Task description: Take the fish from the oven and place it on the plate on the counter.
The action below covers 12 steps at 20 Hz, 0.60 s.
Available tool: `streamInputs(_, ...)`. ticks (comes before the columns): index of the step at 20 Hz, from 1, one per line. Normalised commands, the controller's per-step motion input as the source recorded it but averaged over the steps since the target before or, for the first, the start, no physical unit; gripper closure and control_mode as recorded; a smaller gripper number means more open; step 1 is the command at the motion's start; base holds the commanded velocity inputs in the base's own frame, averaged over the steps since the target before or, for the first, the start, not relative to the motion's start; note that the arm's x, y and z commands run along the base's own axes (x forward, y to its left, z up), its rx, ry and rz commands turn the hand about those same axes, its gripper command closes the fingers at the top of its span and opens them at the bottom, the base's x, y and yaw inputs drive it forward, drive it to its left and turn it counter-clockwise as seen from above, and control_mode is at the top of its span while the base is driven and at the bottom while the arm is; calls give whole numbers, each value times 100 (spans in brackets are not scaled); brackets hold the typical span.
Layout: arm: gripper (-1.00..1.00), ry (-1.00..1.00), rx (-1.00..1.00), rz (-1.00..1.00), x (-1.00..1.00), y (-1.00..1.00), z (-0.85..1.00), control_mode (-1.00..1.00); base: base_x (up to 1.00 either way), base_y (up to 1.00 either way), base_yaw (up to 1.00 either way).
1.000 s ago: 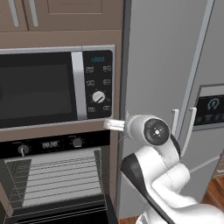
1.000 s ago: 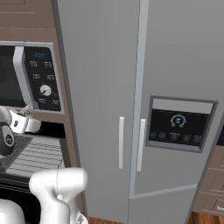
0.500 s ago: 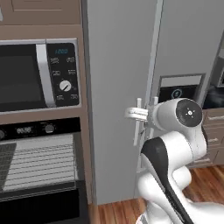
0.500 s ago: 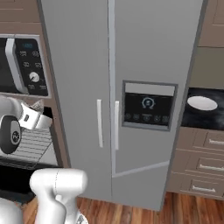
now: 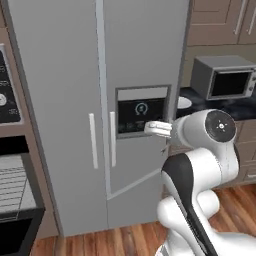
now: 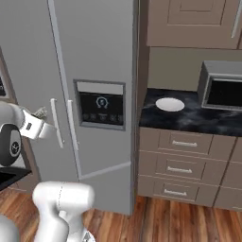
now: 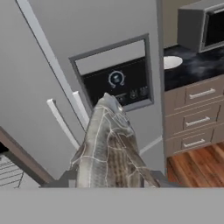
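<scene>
Between my fingertips, rising out of the bottom of the hand view, sits the fish point(image 7: 107, 148): a slim, tapering silver-grey body with fine pale lines like scales and fin rays across a dull, matt skin. Its long axis runs straight away from my hand, the narrow end pointing ahead toward the dark dispenser panel point(image 7: 117, 83) of the fridge point(image 7: 65, 57). My gripper point(image 7: 109, 181) is partly closed around the broad end of the fish, which hides most of both fingers.

From the right base view, the gripper point(image 6: 39, 113) is level with the fridge door handles point(image 6: 56, 122), with a small grey sliver of fish poking from it. From the left base view, my white wrist point(image 5: 159, 129) reaches leftward across the dispenser panel.

Beyond the fish stands the fridge, tall, flat and smooth brushed grey, with two slim vertical bar handles. To its right lies the counter point(image 6: 189, 118), black with faint white veining, over light brown drawers point(image 6: 182, 156) with short silver pulls. On it rests the plate point(image 6: 169, 104), round, flat and plain white, well apart from the fish. Further along stands a boxy grey countertop appliance point(image 6: 222, 85) with a dark window. At the far left of the left base view, the oven point(image 5: 17, 200) shows its wire racks. Below is a wooden floor point(image 6: 179, 220).
</scene>
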Motion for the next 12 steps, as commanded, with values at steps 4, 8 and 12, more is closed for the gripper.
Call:
streamInputs(4, 100, 0, 0, 0, 0, 0, 0, 100, 44, -100, 1)
streamInputs(8, 100, 0, 0, 0, 0, 0, 0, 100, 61, -100, 4)
streamInputs(12, 100, 0, 0, 0, 0, 0, 0, 100, 71, -100, 5)
